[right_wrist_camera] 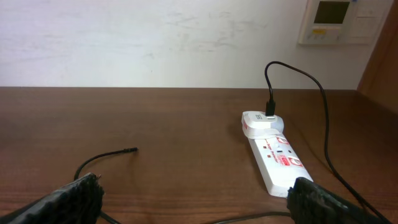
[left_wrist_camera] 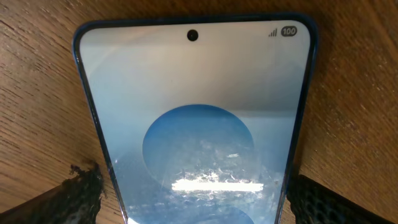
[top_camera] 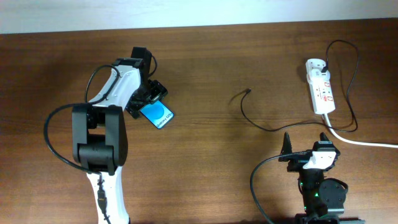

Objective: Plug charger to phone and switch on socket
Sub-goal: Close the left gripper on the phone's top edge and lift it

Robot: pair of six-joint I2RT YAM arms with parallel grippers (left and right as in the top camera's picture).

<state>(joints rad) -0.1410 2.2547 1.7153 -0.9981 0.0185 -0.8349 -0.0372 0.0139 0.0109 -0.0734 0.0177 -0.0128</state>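
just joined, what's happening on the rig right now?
The left gripper straddles the phone by its long edges on the table; it is not clamped. The right gripper hangs open near its base, holding nothing. The charger lies with its free plug loose, apart from the phone. The charger is plugged into the socket.

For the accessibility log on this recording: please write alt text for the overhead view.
Overhead, the left gripper straddles the blue-screened phone at left; the free plug of the charger lies unconnected in the middle, its cable looping to the socket at right. The right gripper sits open at lower right.
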